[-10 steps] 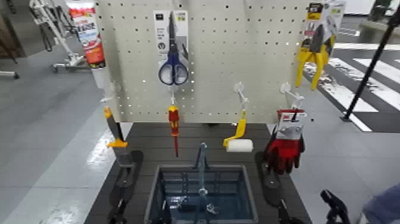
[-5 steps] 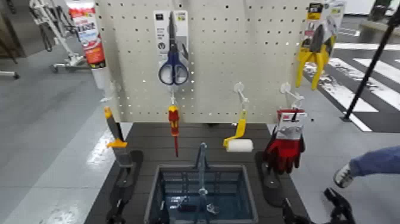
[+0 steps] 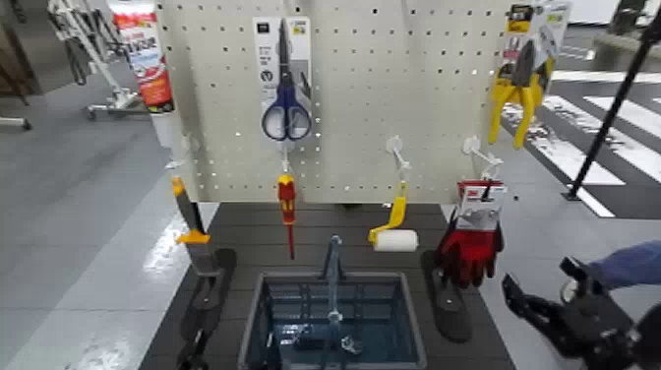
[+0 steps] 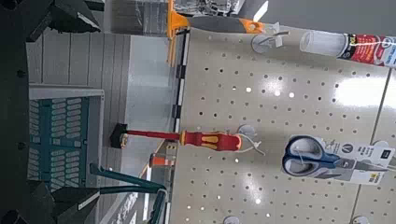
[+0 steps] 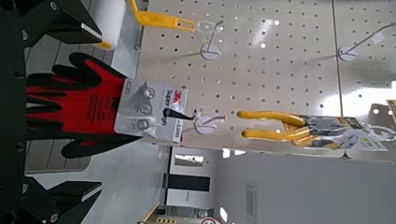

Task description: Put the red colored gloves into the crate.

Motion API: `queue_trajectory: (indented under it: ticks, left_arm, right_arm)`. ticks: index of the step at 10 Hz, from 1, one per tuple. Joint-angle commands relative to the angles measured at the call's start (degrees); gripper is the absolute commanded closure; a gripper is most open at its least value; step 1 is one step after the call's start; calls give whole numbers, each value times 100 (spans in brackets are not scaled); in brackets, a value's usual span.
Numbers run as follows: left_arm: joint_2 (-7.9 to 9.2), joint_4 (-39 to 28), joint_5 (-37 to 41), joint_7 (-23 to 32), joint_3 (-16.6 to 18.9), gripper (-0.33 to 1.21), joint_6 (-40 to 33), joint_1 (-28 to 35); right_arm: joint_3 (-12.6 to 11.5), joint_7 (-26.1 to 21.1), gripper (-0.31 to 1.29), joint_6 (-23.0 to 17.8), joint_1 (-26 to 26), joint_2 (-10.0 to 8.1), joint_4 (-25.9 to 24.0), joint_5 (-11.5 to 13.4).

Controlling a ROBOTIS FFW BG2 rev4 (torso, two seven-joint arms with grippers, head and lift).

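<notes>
A: Right arm pose?
B: Right gripper [image 3: 551, 295] was raised at the table's right edge, arm coming in from the lower right corner of the head view. Fingers [image 3: 522, 299] were spread open, nothing between them, tips aimed toward the pegboard [image 3: 413, 89].

A: Gloves relative to the fingers?
B: The red colored gloves [image 3: 471, 246] hung from a pegboard hook by their white-and-red card [image 3: 480, 206] — ahead of the fingertips and off toward the robot's left, clearly apart from them. In the right wrist view the gloves [image 5: 70, 105] sat in line with the gap between the two dark fingers [image 5: 56, 198], well beyond the tips, no contact.

A: Crate?
B: The crate [image 3: 258, 320] sat on the table below the board, upright centre handle [image 3: 333, 276], further to the left of the open fingers than the gloves. No gloves in it.

A: Left arm?
B: Left gripper [image 3: 193, 354] was low at the table's left edge, beside the crate. Its fingers were open — only dark finger parts [image 4: 65, 14] at the edges of the left wrist view. Beyond them: red-handled screwdriver [image 4: 182, 138] and blue scissors [image 4: 313, 157] on the board.
</notes>
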Motion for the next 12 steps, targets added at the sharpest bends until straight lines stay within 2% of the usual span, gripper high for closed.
queue_trajectory:
  ticks: [1,2,3,4,5,7,12]
  left_arm:
    - [-527,7,7,-40,-13,7,-6,-24]
    - [-536,7,-1,-49,-31,7,-6,-33]
    - [-562,15,-10,-66,-31,7,-6,-42]
    - [-580,24,-19,-128,-13,7,-6,-50]
    - [-598,24,-28,-137,-13,7,-6,-59]
    - [-633,33,-54,-181,-5,7,-6,-68]
    - [-685,59,-89,-277,13,7,-24,-112]
  right_arm:
    - [-336,906,17,721,-1044,-225,633,-104]
    - [-249,1126,18,844,-1369,-498,967,-376]
    - [-117,1416,18,888,-1703,-691,1328,-535]
    - [-11,1653,18,844,-2011,-788,1697,-596]
    - [59,1943,18,897,-2327,-841,2092,-605]
    - [358,2321,19,879,-2793,-999,2637,-745]
    - [973,2822,19,905,-3452,-1166,3305,-992]
